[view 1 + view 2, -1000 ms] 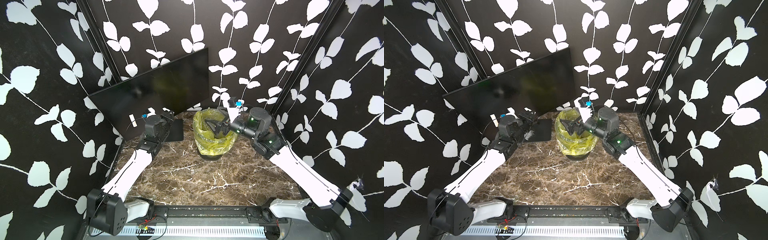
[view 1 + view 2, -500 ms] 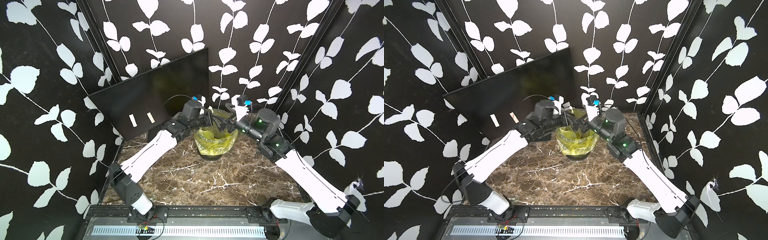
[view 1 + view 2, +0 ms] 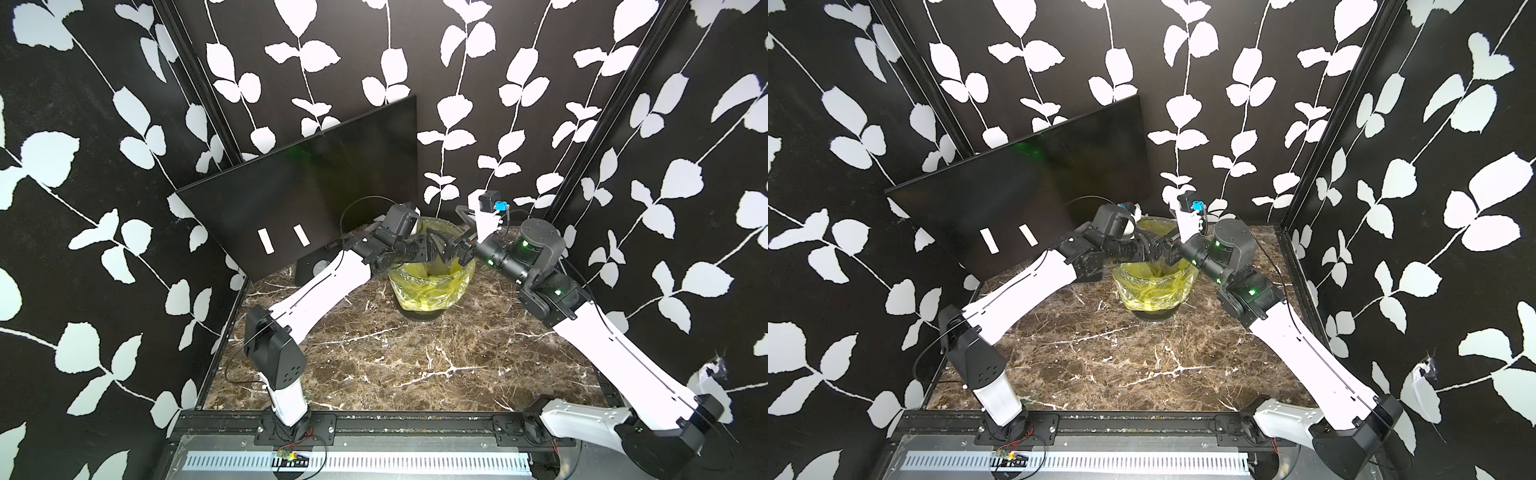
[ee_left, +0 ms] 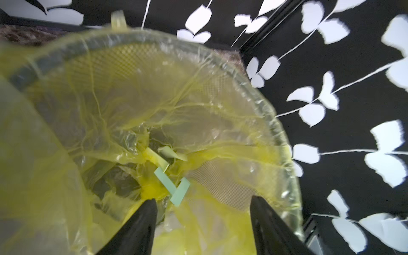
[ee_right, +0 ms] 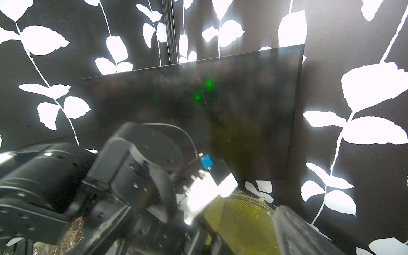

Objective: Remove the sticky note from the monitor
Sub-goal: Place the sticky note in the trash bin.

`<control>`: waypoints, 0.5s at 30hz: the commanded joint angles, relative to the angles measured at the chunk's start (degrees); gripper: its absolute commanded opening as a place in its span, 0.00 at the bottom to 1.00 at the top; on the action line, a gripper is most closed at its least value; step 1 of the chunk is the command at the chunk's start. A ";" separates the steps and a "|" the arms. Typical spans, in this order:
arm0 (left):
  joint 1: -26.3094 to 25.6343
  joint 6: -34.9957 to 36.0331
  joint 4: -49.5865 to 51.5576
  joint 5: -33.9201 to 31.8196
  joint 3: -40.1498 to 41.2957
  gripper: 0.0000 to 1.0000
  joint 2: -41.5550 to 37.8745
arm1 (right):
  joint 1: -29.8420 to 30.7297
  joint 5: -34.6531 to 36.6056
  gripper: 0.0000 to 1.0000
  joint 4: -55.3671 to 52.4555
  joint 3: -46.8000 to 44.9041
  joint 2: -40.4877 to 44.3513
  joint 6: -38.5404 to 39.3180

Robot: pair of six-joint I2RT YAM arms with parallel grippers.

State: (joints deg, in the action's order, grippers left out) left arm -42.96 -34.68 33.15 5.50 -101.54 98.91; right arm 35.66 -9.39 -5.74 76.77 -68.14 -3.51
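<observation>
Pale paper shows twice on the monitor (image 3: 316, 183): the outer sticky note (image 3: 266, 247) and the inner sticky note (image 3: 301, 235) cling side by side, a gap between them, low on the glossy screen near its left end. Each has its long axis running up the screen face and its lower end close to the bottom edge. Both lie well to the left of the bin (image 3: 432, 291), whose yellow liner holds green strips (image 4: 174, 187) at the bottom. The left tool (image 4: 202, 198) hangs over that bin, jaws parted, nothing between them. The right tool (image 3: 459, 249) faces it across the rim, jaws apart too and, as far as shows, empty. The left arm is the nearer, I judge: it would swing leftward to the inner sticky note and close across the strip's narrow width
</observation>
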 commanded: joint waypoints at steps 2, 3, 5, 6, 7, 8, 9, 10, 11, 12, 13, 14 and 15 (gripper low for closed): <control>0.00 2.29 1.73 -1.28 -6.23 0.71 -3.90 | -0.44 -0.99 1.00 3.12 -0.28 0.15 -0.53; 0.10 2.65 2.58 -1.58 -7.23 0.71 -3.91 | -0.50 -1.01 1.00 3.11 -0.21 0.15 -0.53; 0.88 2.70 3.34 -2.01 -7.60 0.71 -5.26 | -0.55 -1.07 1.00 3.00 -0.27 0.18 -0.62; 1.50 2.54 3.65 -2.24 -6.98 0.71 -6.25 | -0.59 -1.21 1.00 2.93 -0.25 0.20 -0.62; 1.96 2.75 3.98 -2.57 -5.99 0.72 -7.67 | -0.63 -1.35 1.00 2.99 -0.30 0.12 -0.62; 2.38 2.98 4.32 -2.86 -5.12 0.72 -9.01 | -0.67 -1.51 1.00 3.07 -0.38 0.05 -0.77; 4.53 3.19 5.03 -2.98 -4.21 0.72 -10.61 | -0.66 -1.66 1.00 3.14 -0.37 -0.12 -0.92; 6.00 3.38 5.90 -3.03 -3.25 0.73 -12.38 | -0.67 -1.89 1.00 3.31 -0.39 -0.20 -1.11; 7.47 3.49 6.67 -3.05 -1.90 0.74 -13.73 | -0.68 -2.03 1.00 3.44 -0.37 -0.28 -1.29; 9.05 3.48 7.15 -2.96 -0.10 0.75 -16.09 | -0.68 -2.25 1.00 3.46 -0.29 -0.40 -1.40; 10.43 3.31 7.19 -2.95 2.19 0.75 -18.18 | -0.67 -2.27 1.00 3.45 -0.19 -0.48 -1.41; 11.67 2.88 7.09 -3.14 4.28 0.76 -20.44 | -0.67 -2.38 1.00 3.41 -0.18 -0.54 -1.48; 12.91 2.48 6.71 -3.39 6.66 0.77 -22.34 | -0.66 -2.60 1.00 3.26 -0.09 -0.66 -1.48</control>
State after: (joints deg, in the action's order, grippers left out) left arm -32.38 -32.40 37.39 3.20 -99.35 81.93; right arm 35.33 -10.90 -5.56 76.77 -68.53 -4.12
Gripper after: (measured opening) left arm 0.762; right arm 0.997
